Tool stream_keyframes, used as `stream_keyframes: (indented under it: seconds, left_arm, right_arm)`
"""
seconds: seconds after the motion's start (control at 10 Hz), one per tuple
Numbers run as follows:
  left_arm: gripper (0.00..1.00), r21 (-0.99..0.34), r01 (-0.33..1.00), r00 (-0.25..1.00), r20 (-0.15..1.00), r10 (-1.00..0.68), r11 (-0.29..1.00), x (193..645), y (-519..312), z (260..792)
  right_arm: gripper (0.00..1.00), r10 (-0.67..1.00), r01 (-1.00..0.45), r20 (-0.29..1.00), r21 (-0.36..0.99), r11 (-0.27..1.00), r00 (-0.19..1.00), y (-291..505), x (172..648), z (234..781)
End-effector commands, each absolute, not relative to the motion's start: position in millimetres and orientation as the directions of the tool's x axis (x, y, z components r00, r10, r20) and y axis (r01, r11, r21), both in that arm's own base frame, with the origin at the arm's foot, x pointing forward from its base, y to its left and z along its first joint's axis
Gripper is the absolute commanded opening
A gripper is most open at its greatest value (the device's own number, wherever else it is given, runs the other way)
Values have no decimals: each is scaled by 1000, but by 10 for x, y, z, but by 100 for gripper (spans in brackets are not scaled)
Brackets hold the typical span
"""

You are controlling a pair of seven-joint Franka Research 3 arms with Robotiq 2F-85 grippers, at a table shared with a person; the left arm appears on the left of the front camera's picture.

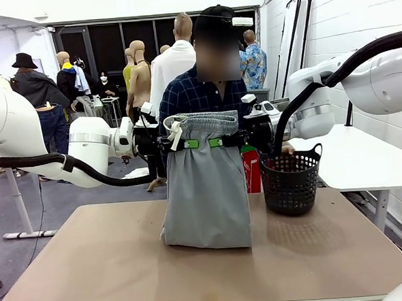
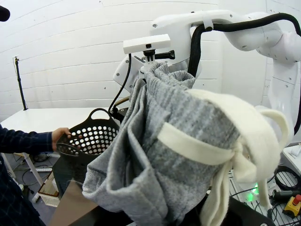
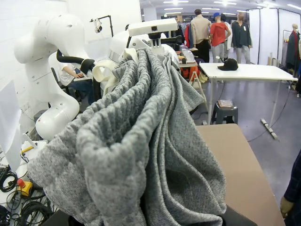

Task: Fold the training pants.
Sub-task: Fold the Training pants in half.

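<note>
Hanging training pants (image 1: 207, 191), both hands clamped on waistband, hem touching table (image 1: 112, 265), basket (image 1: 290, 182) beside.

A light brown table (image 1: 112, 265) carries two things. The training pants (image 1: 207, 198) hang down in the middle, their grey lower end resting on the tabletop in a soft fold. To the right, near the far edge, stands a black perforated basket (image 1: 290, 182) with a handle, apart from the pants.

left pincer (image 1: 187, 144): clamped, raised | right pincer (image 1: 217, 142): clamped, raised
</note>
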State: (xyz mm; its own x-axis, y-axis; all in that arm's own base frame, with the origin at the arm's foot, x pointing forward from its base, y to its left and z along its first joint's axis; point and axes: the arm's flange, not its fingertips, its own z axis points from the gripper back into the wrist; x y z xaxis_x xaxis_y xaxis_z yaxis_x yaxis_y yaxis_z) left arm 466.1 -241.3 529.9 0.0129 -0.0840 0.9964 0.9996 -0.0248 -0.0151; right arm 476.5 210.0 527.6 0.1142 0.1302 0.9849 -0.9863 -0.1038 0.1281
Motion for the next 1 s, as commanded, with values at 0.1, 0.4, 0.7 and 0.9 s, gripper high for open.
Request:
stream_keyframes:
  seconds: [0.1, 0.4, 0.7, 0.9]
  left_arm:
    - [0, 4, 1000, -5, 999, -51, -24, 4625, -2414, 5315]
    - [0, -29, 999, 27, 996, -83, -23, 4730, -2361, 5320]
    - [0, -32, 999, 30, 998, -62, -23, 4963, -2245, 5436]
    - [0, -26, 999, 24, 998, -60, -35, 5122, -2236, 5555]
  right_arm:
    - [0, 118, -987, 987, 125, -103, 113, 2108, 4757, 5314]
    - [0, 139, -980, 982, 150, -130, 132, 2192, 4882, 5349]
    - [0, 182, -982, 976, 144, -126, 120, 2293, 5130, 5500]
    - [0, 223, -986, 970, 121, -118, 92, 2342, 5346, 5643]
